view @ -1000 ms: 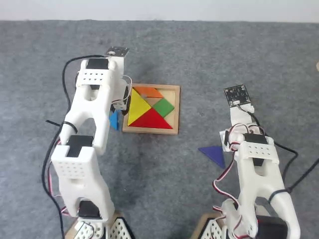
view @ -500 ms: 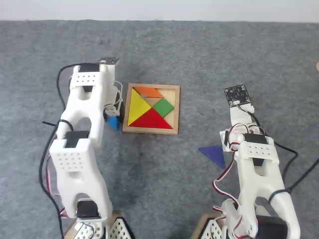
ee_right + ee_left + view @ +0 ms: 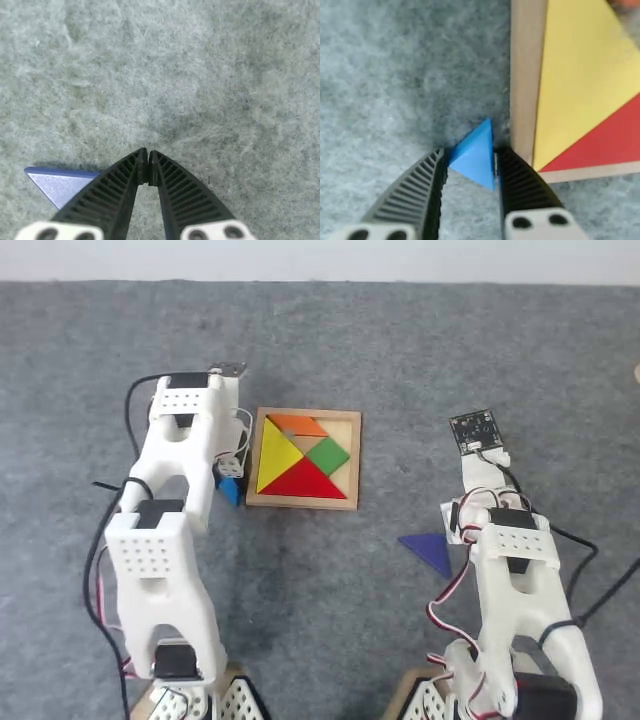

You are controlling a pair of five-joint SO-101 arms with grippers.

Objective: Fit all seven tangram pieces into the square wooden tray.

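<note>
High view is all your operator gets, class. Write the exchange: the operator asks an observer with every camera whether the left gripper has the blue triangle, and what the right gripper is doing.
Observer: In the left wrist view, the left gripper is shut on the blue triangle, with a finger on each side.
Operator: Is it inside the tray?
Observer: No. It is outside the tray, with carpet beneath it. The tray-side finger is almost against the rim's outer face.
Operator: And the right gripper?
Observer: In the right wrist view, the right gripper is shut and empty above the carpet. The purple triangle lies beside one finger.
</note>
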